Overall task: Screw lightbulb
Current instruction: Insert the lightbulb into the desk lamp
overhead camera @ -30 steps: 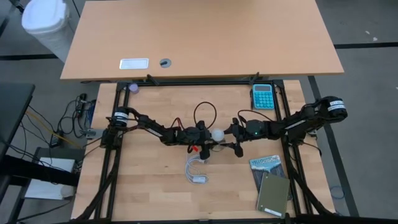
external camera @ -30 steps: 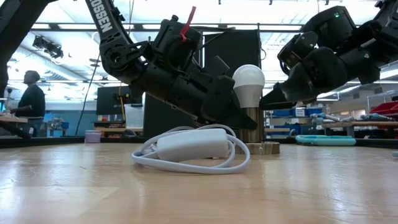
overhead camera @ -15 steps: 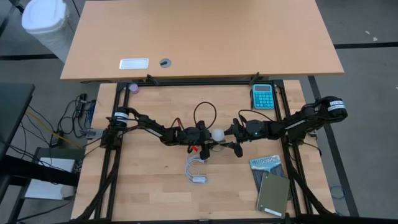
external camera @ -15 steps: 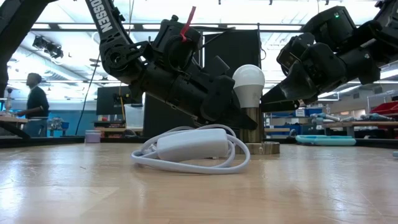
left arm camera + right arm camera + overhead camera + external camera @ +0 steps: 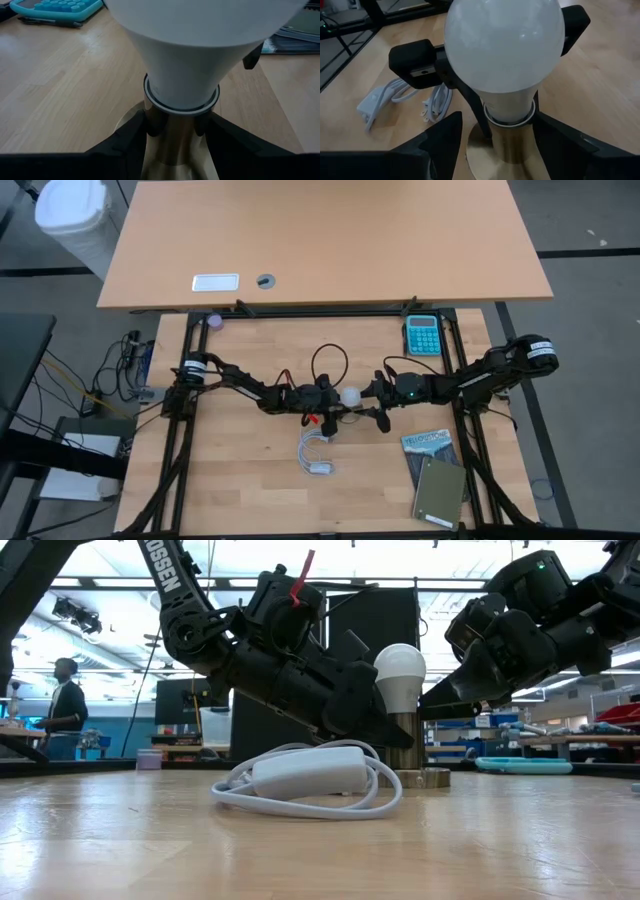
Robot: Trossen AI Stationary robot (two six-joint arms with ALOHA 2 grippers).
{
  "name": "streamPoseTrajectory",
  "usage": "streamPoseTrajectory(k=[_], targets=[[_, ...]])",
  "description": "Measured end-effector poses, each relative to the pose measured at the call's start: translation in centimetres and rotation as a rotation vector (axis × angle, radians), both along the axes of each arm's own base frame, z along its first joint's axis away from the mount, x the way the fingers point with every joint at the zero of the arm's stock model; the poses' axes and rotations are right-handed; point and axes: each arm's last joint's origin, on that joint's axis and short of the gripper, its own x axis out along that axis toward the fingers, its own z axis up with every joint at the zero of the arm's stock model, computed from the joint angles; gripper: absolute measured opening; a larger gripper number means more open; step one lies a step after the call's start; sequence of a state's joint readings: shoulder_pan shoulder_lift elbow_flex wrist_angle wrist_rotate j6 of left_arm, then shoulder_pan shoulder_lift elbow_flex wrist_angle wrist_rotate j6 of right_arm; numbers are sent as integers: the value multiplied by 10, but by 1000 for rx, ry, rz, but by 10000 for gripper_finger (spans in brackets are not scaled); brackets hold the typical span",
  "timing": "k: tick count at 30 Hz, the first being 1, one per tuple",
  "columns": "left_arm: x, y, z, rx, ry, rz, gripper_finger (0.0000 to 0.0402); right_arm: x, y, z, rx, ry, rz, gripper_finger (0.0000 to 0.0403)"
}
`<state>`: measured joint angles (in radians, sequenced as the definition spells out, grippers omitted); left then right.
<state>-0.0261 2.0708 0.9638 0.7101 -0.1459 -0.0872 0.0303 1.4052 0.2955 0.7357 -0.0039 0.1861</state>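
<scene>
**Bulb upright in socket, both grippers flanking the stem**

Left gripper [image 5: 177, 137]: fingers clamped on the brass socket stem [image 5: 175, 145] just under the bulb's collar, one dark finger [image 5: 125, 137] pressed to each side in the left wrist view. Low view shows the same arm slanting down to the stem from the picture's left.

Right gripper [image 5: 495, 135]: fingers spread apart, wider than the stem, one finger [image 5: 440, 135] on each side of the socket with visible gaps. Not touching bulb or stem as far as the right wrist view shows. In the low view its fingertips sit just beside the bulb's neck, on the picture's right.

Lightbulb [image 5: 399, 667]: seated in the socket near table centre, between the two grippers [image 5: 349, 395]. Long axis vertical, round globe up, narrow end down into the stem. No tilt seen in the low view.

Socket base [image 5: 428, 778] is a flat brass disc resting on the wooden table [image 5: 320, 840]. White cord with inline switch [image 5: 305, 775] lies coiled beside it, nearer the low camera. Blue calculator [image 5: 422, 335] and a booklet stack [image 5: 435, 475] lie on the right arm's side, well apart from the bulb. A person [image 5: 66, 700] stands in the room behind.
</scene>
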Motion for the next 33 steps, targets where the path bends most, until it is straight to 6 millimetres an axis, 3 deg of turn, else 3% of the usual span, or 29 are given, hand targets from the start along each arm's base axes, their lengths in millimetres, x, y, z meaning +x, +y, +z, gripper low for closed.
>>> streamPoseTrajectory(k=[19,33], targets=[[0,0,0,-2,-2,1,188,-3,1,-7,50,79,-8,294],[0,0,1,-11,-5,5,188,-1,1,-3,47,42,-3,295]])
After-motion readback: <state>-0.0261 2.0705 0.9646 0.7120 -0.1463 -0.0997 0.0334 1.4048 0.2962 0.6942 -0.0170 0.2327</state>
